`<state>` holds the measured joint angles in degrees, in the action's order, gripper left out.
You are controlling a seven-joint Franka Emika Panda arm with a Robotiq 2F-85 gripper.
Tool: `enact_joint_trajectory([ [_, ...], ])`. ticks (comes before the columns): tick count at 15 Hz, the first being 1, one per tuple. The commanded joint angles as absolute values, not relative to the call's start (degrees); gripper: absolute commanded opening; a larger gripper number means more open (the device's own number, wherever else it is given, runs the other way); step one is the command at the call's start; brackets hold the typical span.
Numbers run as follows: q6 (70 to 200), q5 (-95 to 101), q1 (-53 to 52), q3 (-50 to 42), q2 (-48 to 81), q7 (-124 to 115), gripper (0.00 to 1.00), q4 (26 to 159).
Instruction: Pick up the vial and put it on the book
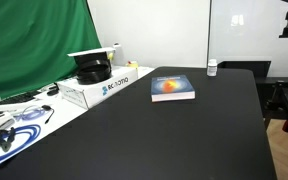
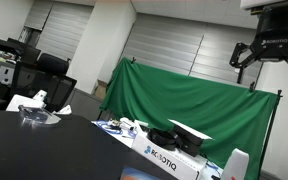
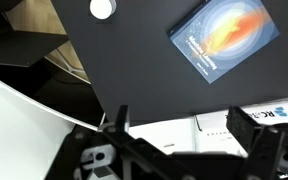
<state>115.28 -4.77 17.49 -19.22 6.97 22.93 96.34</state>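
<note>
Now our claw (image 2: 265, 63) hangs high, jaws spread and empty. The vial (image 1: 212, 67) stands on the table (image 1: 184, 140) at two o'clock from the book (image 1: 172, 88), near it; we should centre over its cap, then lower straight down.

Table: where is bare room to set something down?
Bare: the wide black tabletop between the book and the near edge, and the strip between book and vial. Crowded: the adjoining white surface holding the Robotiq box and cables.
</note>
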Motion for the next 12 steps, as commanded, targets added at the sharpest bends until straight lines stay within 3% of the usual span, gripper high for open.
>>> enact_joint_trajectory([
  [1, 115.0, -4.7, 18.5, -18.1, 7.1, 22.9, 1.0, 95.9],
  [12, 118.5, -6.5, 22.8, -19.2, 14.3, 22.8, 1.0, 95.4],
])
